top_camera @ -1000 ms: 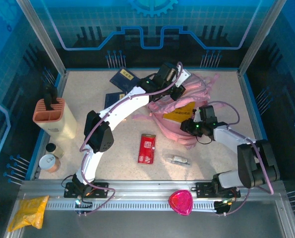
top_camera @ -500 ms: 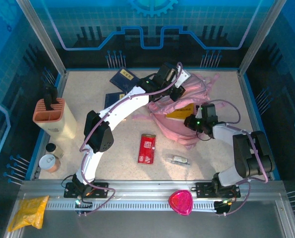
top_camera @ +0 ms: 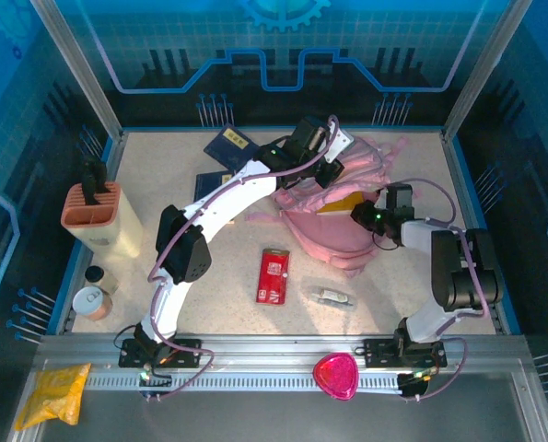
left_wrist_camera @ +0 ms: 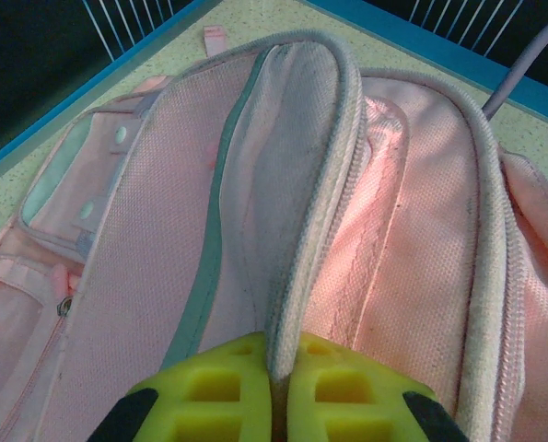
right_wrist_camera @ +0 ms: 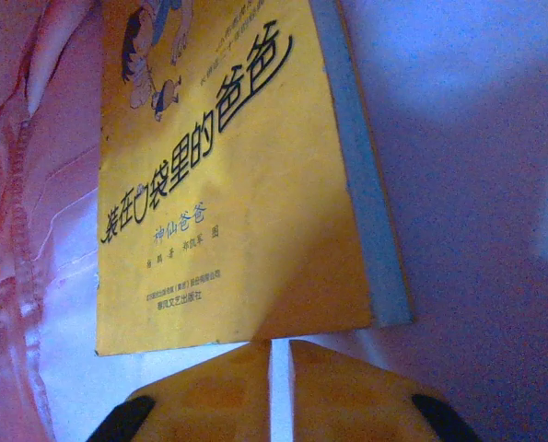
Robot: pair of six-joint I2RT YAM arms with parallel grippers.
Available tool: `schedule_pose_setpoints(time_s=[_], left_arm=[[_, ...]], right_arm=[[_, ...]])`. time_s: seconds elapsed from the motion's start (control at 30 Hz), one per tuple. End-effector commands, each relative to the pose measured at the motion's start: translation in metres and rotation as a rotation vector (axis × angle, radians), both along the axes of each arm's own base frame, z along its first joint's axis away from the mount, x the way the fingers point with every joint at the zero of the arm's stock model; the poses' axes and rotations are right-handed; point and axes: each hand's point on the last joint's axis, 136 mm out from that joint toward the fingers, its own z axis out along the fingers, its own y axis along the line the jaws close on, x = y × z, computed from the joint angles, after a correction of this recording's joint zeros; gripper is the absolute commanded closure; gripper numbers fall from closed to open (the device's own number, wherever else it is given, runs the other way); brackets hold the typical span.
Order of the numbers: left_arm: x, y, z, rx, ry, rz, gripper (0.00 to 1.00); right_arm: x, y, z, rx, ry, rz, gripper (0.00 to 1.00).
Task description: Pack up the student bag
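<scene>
The pink student bag [top_camera: 333, 238] lies at the back right of the table, its mouth held up. My left gripper [top_camera: 321, 173] reaches over it and is shut on the bag's zip edge [left_wrist_camera: 303, 230], which runs up between the yellow-green fingers [left_wrist_camera: 227, 387]. A yellow book [top_camera: 340, 204] pokes partly out of the bag's mouth. In the right wrist view the yellow book [right_wrist_camera: 227, 184] with black characters lies on the bag's lining [right_wrist_camera: 476, 138]. My right gripper [right_wrist_camera: 280, 354] sits at the book's lower edge, its jaws a thin slit apart with nothing between them.
A red packet [top_camera: 274, 274] and a small clear item [top_camera: 332, 296] lie in front of the bag. Dark blue books [top_camera: 229, 145] are at the back left. An orange holder [top_camera: 91, 210] and tins [top_camera: 92, 302] stand on the left. A pink object [top_camera: 334, 376] and a yellow pouch [top_camera: 52, 391] are on the near rail.
My right gripper has moved back and to the right along the bag, and less of the yellow book shows outside the bag. The left arm has stayed where it was.
</scene>
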Motion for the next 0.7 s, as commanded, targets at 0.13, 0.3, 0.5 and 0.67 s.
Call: schedule_pose_setpoints(time_s=[0.13,0.3,0.5,0.67], left_arm=[[0.001,-0.004,0.060,-0.125,-0.102,-0.005,1.00],[0.003,-0.003,0.038,-0.108,-0.035,0.036,1.00],[-0.006,-0.002,0.003,-0.093,0.068,0.079,1.00],[-0.021,-0.002,-0.023,-0.038,0.138,0.097,0.81]], right_arm=[[-0.051,-0.003,0.015,0.021,0.059,-0.002,0.74],[-0.094,-0.021,0.039,-0.071,0.096,-0.068,0.56],[-0.130,-0.028,0.089,-0.121,0.029,-0.081,0.41],[-0.149,-0.025,0.125,-0.142,-0.045,-0.049,0.33]])
